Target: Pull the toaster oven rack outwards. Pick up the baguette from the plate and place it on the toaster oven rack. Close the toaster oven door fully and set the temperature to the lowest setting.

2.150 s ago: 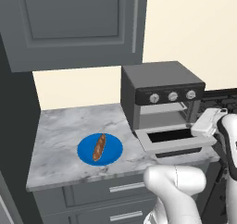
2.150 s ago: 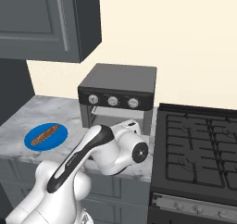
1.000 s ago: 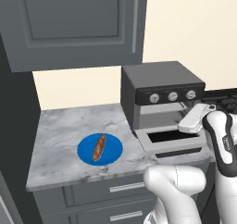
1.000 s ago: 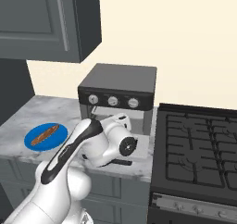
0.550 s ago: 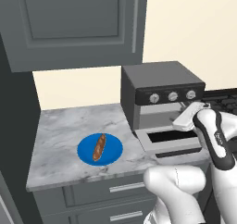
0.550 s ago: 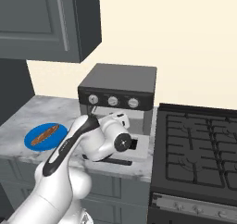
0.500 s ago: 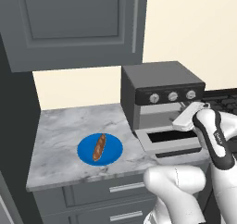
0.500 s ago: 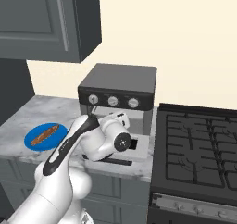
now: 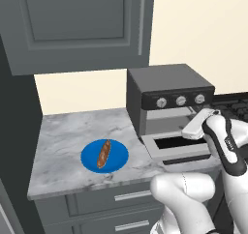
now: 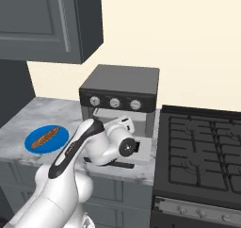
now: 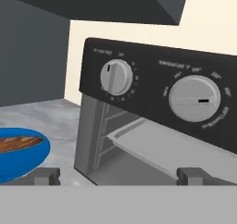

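The toaster oven [image 9: 169, 89] stands at the back of the counter with its door [image 9: 180, 150] folded down flat. My gripper [image 9: 193, 127] hovers above the door, right in front of the oven mouth, and points inward. In the hand view its fingertips [image 11: 44, 174] stand wide apart and open with nothing between them. Just beyond them the light-grey rack [image 11: 169, 149] sits inside the cavity, under the knobs [image 11: 194, 98]. The baguette [image 9: 103, 153] lies on the blue plate [image 9: 116, 163] to the oven's left; the plate's [image 11: 28, 160] edge also shows in the hand view.
A black stovetop [image 10: 202, 147] adjoins the oven on the right. Grey wall cabinets [image 9: 82, 25] hang above the marble counter [image 9: 68, 136]. Drawers [image 9: 121, 209] run below the counter's front edge.
The hand has moved left over the open door and turned to face the oven mouth. It has barely moved in the last half second. The jaws have stayed open.
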{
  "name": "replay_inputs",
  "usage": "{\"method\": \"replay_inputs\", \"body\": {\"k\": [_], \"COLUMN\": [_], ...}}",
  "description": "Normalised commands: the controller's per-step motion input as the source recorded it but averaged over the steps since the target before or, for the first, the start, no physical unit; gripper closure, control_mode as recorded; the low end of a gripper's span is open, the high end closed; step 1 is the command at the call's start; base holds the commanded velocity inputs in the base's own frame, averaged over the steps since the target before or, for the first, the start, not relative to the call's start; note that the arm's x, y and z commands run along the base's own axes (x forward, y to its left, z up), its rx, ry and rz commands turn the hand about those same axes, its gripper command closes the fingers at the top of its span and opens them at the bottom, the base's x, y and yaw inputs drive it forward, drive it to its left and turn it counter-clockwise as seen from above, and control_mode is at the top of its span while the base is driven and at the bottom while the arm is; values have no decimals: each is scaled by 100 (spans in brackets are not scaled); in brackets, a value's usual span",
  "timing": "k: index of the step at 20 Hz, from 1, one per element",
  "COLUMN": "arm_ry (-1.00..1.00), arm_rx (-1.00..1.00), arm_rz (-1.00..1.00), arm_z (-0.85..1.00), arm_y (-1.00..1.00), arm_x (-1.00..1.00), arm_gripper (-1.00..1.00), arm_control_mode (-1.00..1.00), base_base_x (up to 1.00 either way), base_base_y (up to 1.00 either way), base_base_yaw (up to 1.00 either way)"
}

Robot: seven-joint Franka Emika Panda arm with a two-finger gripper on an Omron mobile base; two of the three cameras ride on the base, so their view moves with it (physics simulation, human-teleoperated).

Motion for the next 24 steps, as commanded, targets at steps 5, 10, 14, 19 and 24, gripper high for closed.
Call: {"method": "replay_inputs", "body": {"k": [5, 10, 14, 19, 24], "arm_ry": [-1, 0, 0, 0, 0], "arm_rx": [3, 0, 0, 0, -1], "arm_rz": [0, 0, 0, 1, 1], "arm_z": [-16, -11, -8, -15, -21], "arm_y": [-21, -6, 0, 0, 0], "arm_x": [6, 23, 34, 32, 27], "arm_gripper": [-100, -100, -100, -100, -100], "arm_control_mode": [-100, -100, -100, -100, -100], "base_base_x": [0, 0, 0, 0, 0], "base_base_y": [0, 0, 0, 0, 0], "base_base_yaw": [0, 0, 0, 0, 0]}}
